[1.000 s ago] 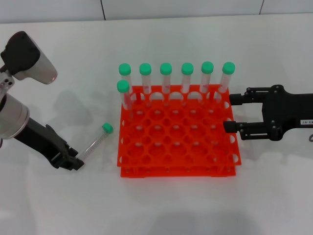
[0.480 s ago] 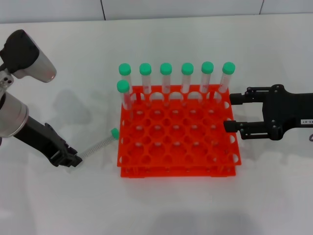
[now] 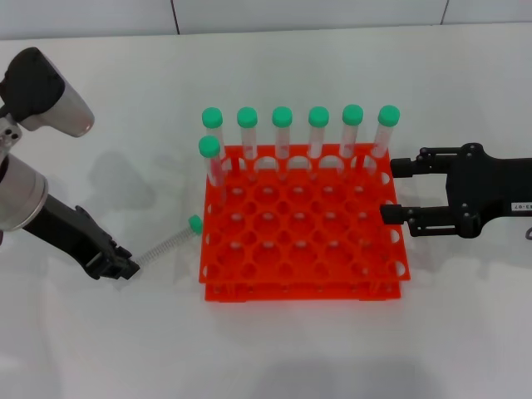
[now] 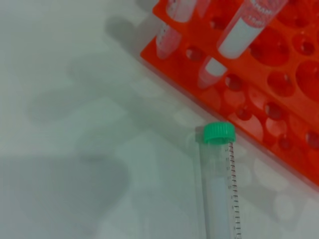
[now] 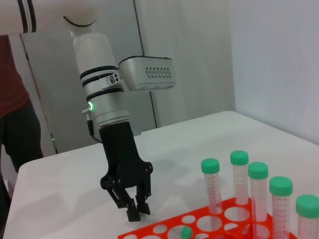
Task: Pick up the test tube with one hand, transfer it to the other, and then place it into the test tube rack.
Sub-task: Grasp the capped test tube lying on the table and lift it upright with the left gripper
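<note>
Left hand pinches the test tube bottom beside the rack; right hand spread open, label unreadable.

Clear plastic test tube; glossy orange plastic rack; matt white table.

- The right pincer carries a small white label; its print cannot be read.
- The test tube has graduation marks, without readable numbers.
</note>
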